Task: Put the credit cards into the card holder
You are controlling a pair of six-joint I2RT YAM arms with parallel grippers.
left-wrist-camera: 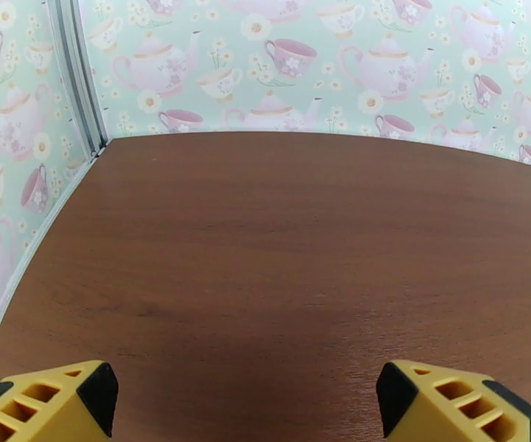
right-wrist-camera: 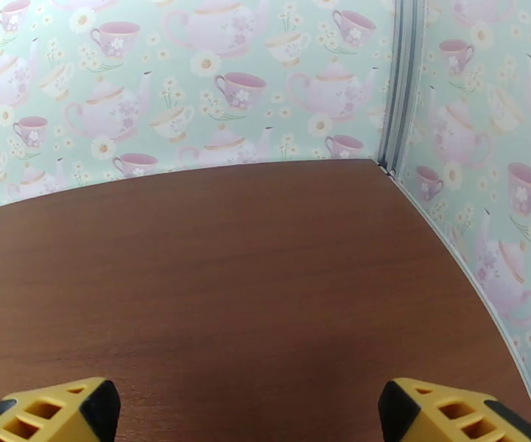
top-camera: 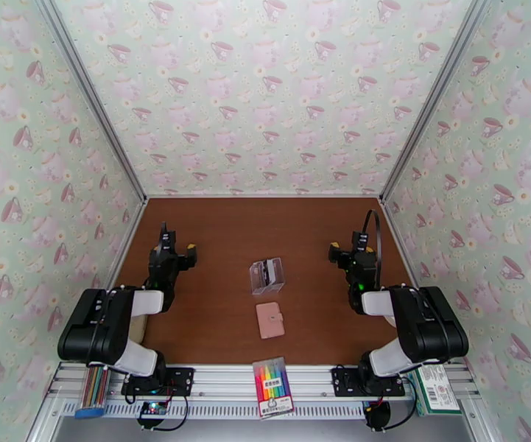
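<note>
Top external took in 1 pink card holder [top-camera: 270,320], closed and lying flat on the tabletop [top-camera: 221,237] between the 2 arms. Just beyond it stood 1 clear box [top-camera: 266,275] with the dark credit cards [top-camera: 269,272] upright inside, too small for me to count. The left gripper [top-camera: 177,248] and right gripper [top-camera: 346,250] sat well apart from both. The 2 wrist views faced brown tabletop and teacup wallpaper [left-wrist-camera: 280,60], each with 2 yellow fingertips [left-wrist-camera: 59,403] spread wide, holding nothing.

Lab robot booth, teacup-papered walls [top-camera: 265,90], aluminium mounting rail [top-camera: 221,379], wooden tabletop [top-camera: 221,244]
</note>
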